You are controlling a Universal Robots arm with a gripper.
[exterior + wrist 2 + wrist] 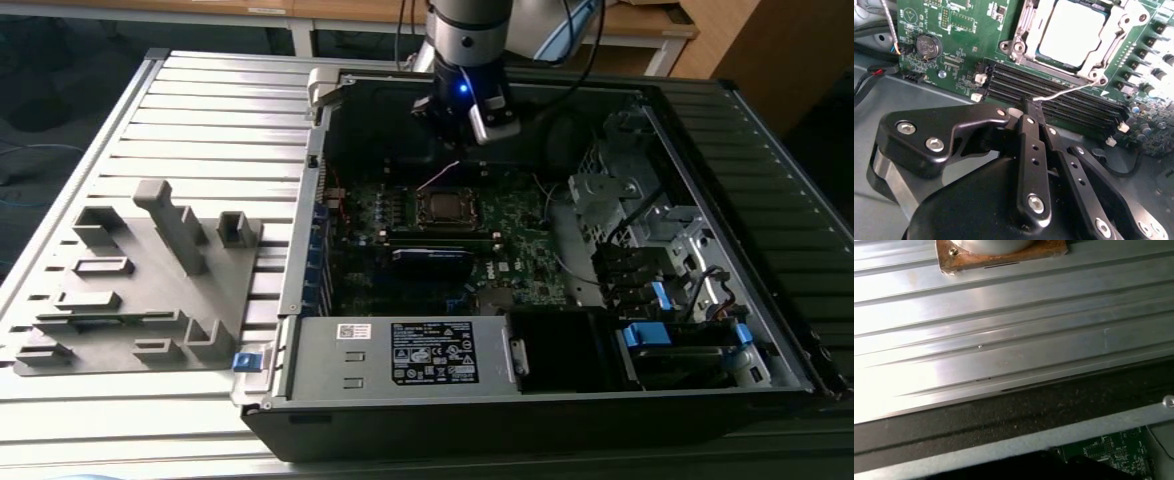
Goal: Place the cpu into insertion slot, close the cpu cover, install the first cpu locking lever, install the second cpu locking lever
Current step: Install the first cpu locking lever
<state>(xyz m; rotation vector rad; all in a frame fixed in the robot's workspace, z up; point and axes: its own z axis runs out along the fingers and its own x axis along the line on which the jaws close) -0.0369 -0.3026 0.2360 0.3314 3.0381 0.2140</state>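
Silver-topped flat square cpu (1071, 32) sits in the socket on the green motherboard (964, 30) inside the open black computer case (534, 430), thin silvery cpu cover (1051, 66) framing it; black gripper (1029, 104) has its fingers drawn together, tips touching the free end of the thin wire lever (1064, 92)

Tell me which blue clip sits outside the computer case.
The blue clip on the exterior view's left, between the computer case and the grey fixture block; the other blue tabs sit inside the case.
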